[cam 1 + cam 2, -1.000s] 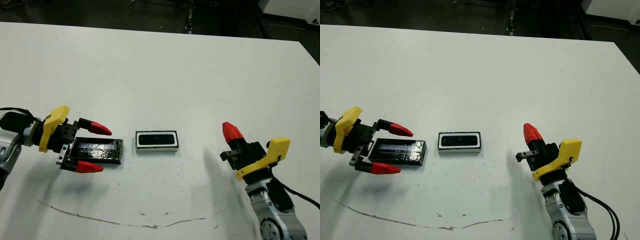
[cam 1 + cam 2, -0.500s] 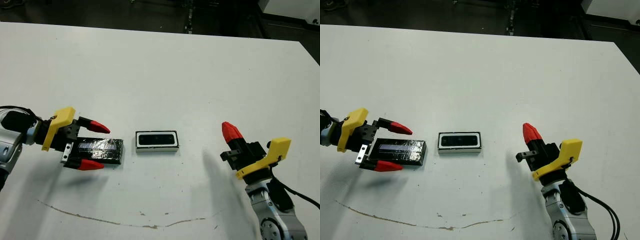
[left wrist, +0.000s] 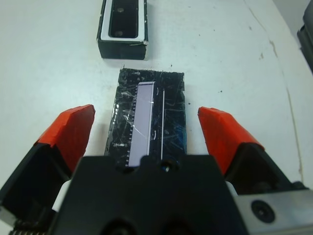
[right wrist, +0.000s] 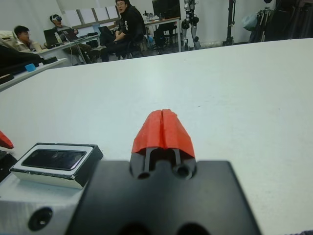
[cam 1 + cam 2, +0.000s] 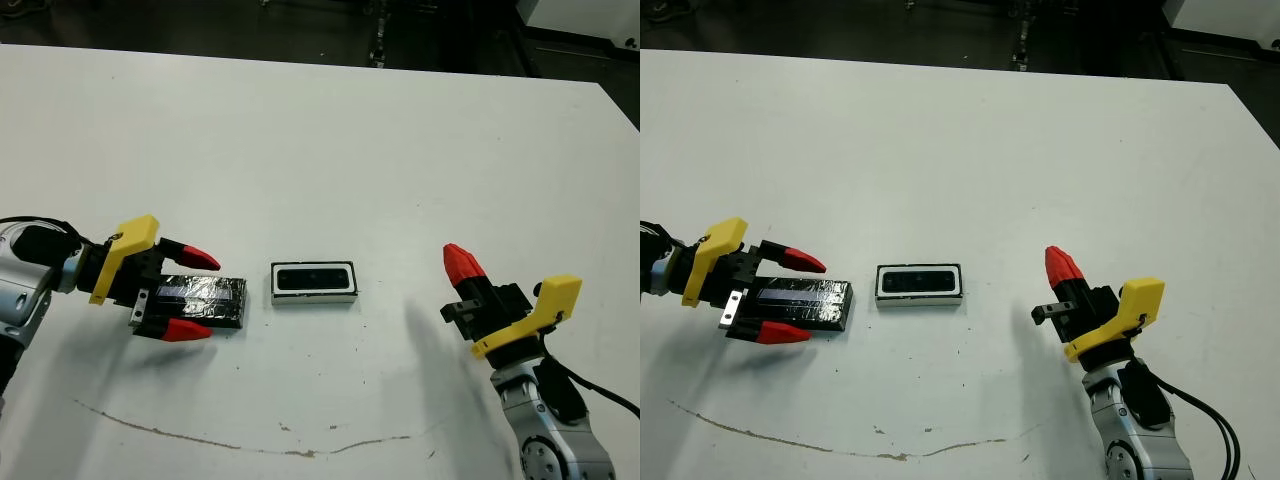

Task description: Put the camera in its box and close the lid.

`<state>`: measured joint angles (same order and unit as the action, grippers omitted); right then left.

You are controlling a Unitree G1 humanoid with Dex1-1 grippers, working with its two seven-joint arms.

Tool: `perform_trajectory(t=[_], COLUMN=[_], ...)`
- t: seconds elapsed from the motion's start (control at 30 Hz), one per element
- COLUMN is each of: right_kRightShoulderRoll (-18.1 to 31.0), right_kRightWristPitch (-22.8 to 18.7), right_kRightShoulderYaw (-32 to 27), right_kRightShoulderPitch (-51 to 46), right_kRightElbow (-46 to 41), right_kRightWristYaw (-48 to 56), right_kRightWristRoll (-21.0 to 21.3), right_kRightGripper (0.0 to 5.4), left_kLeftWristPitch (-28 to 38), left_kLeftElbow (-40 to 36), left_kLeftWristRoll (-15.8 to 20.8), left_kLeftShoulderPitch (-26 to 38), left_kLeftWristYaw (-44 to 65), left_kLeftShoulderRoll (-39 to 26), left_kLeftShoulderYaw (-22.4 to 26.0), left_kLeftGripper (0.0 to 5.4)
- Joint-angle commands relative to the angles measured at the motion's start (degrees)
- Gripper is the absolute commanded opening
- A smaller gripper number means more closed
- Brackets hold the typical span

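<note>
The camera (image 5: 313, 278) lies seated in the box (image 5: 314, 296) near the middle of the tabletop (image 5: 320, 140). Its glossy dark face points up, framed by the box's white inner rim above dark side walls. I judge the first step done; closing is what remains.

The lid (image 5: 199, 299) lies flat just to the left of the box, apart from it by a narrow strip of bare tabletop. It is a flat black rectangle with a crinkly, reflective top that shows a pale printed strip in the left wrist view.

I have the left hand (image 5: 186, 296) set low over the lid, its red-tipped fingers (image 3: 73, 129) spread wide and straddling the lid's two long edges. The fingers do not yet press on it. This placement lines up a pinch across the short dimension. The slick surface may slip, so I judge a square grip is needed.

The right hand (image 4: 163, 128) rests well clear on the right, fingers pressed together and holding nothing, which keeps the box unobstructed.
</note>
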<state>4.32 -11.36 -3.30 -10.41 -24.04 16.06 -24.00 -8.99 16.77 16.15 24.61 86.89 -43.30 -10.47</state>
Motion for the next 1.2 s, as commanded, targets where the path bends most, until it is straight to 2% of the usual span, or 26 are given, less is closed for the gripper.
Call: perform_trajectory(t=[0.03,0.13,0.47,0.63,0.93,1.1,1.2], right_kRightShoulderRoll=[1.1,0.9,1.1,1.2,1.2,1.2,1.1], right_kRightWristPitch=[-1.0,-0.4,-1.0,-0.4,-0.8,-0.8,-0.5], right_kRightShoulderYaw=[-0.3,-0.4,-0.4,-0.1,-0.2,0.0,0.2], right_kRightShoulderPitch=[-0.7,-0.7,-0.7,-0.8,-0.8,-0.8,-0.9], right_kRightElbow=[-0.3,-0.1,-0.3,-0.1,0.0,0.1,0.0], right_kRightWristYaw=[-0.4,0.0,-0.3,-0.2,0.1,0.1,-0.3], right_kRightWristRoll=[0.3,0.0,-0.3,0.5,-0.2,0.0,0.7], right_kRightGripper=[0.02,0.00,0.00,0.00,0.00,0.00,0.00], left_kLeftWristPitch=[-0.6,-0.1,-7.3,-6.7,-7.6,-9.1,-11.3], left_kLeftElbow=[-0.9,-2.1,-2.5,-2.4,-1.9,-2.9,-3.6], left_kLeftWristRoll=[-1.4,-2.1,-0.9,-0.9,0.0,2.6,5.4], left_kLeftShoulderPitch=[-0.4,-0.8,-1.2,-1.6,-1.4,-2.4,-3.4], left_kLeftWristYaw=[-0.4,-0.9,-0.8,-0.9,-0.7,-4.6,-8.4], left_kLeftShoulderRoll=[-0.5,-0.7,-0.5,-0.2,0.3,1.8,3.4], left_kLeftShoulderYaw=[-0.6,-0.4,-0.7,-0.2,0.2,3.6,6.7], left_kLeftGripper=[5.40,5.20,3.75,3.14,3.14,3.14,3.14])
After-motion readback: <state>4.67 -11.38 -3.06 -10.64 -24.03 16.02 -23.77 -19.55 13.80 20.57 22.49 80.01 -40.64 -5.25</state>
